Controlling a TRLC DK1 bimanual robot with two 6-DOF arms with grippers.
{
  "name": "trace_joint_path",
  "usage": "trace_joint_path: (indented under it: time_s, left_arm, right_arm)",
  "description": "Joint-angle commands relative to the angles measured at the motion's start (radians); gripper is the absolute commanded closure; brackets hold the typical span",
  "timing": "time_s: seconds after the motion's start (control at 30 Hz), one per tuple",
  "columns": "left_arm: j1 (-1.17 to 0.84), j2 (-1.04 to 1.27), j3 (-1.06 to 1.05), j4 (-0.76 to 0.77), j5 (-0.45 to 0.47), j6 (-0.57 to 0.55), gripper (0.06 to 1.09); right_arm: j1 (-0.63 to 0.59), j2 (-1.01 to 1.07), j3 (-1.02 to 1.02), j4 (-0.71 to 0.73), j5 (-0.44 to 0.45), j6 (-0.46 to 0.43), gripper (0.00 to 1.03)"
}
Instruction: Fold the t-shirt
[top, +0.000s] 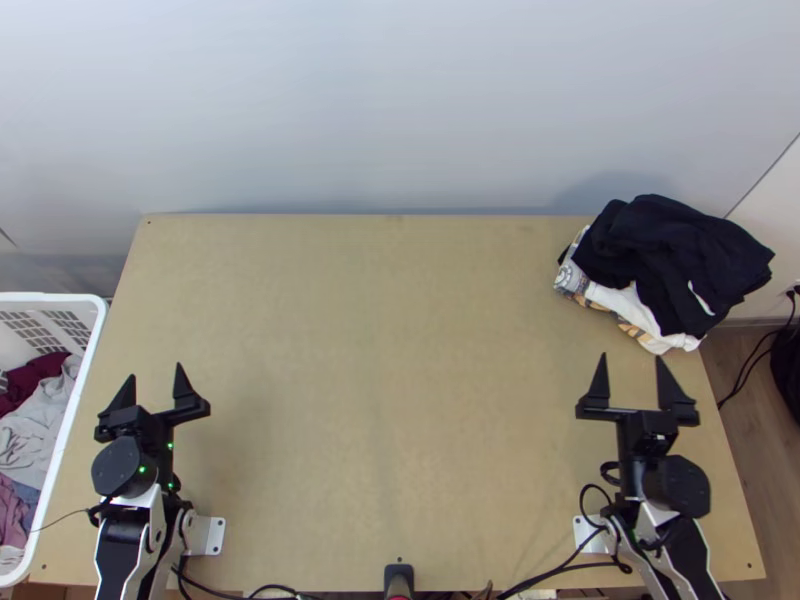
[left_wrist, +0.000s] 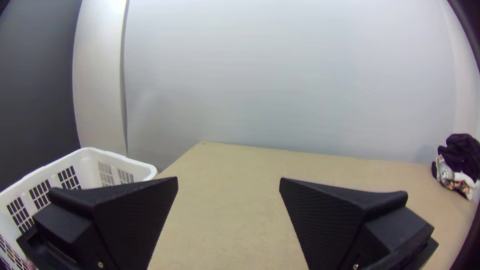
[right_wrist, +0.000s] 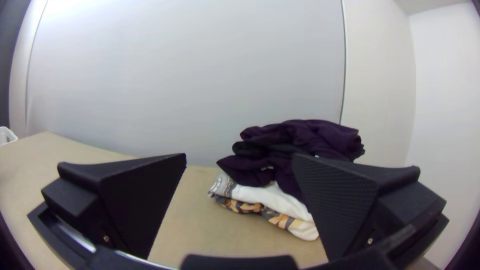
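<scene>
In the top view my left gripper (top: 150, 380) stands open over the table's left part, nothing between its fingers; the left wrist view shows this gripper (left_wrist: 228, 182) with its fingers wide apart. My right gripper (top: 630, 372) is open too, near the table's right side, just below a pile of clothes in the picture; its fingers are parted in the right wrist view (right_wrist: 239, 157). On that pile lies bunched dark cloth (top: 670, 250), over white cloth (top: 625, 303) and patterned cloth. Whether a t-shirt is among them I cannot tell.
The light wooden table (top: 390, 360) has a pale wall along its far edge. Beside its left edge stands a white basket (top: 82, 370) holding maroon, grey and purple clothes (top: 30, 435). Black cables (top: 545, 578) run along the near edge.
</scene>
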Motion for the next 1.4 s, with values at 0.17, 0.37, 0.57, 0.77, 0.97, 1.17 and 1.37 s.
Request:
trace_joint_path:
  time_s: [0.17, 0.37, 0.57, 0.77, 0.97, 1.17, 1.37]
  left_arm:
    - [0.004, 0.212, 0.250, -0.024, -0.020, 0.100, 0.10]
    - [0.257, 0.496, 0.522, -0.005, 0.010, 0.056, 0.10]
    - [0.736, 0.840, 0.724, -0.013, 0.320, 0.004, 0.10]
    - [0.967, 1.156, 0.845, 0.088, 0.337, -0.001, 0.09]
    - [1.159, 1.493, 0.979, 0.108, 0.339, -0.004, 0.10]
    - [1.280, 1.755, 1.125, 0.105, 0.355, -0.007, 0.10]
    - [1.334, 1.979, 1.243, 0.093, 0.355, -0.012, 0.11]
  right_arm:
    - [0.003, 0.203, 0.264, -0.179, 0.079, 0.028, 0.04]
    - [-0.020, 0.453, 0.494, -0.358, 0.078, 0.211, 0.04]
    - [0.000, 0.603, 0.661, -0.513, 0.078, 0.232, 0.04]
    - [-0.043, 0.643, 0.709, -0.544, 0.079, 0.303, 0.04]
    - [-0.049, 0.654, 0.732, -0.579, 0.079, 0.326, 0.04]
    - [-0.057, 0.734, 0.786, -0.687, 0.079, 0.321, 0.04]
    - [-0.056, 0.752, 0.786, -0.684, 0.078, 0.321, 0.04]
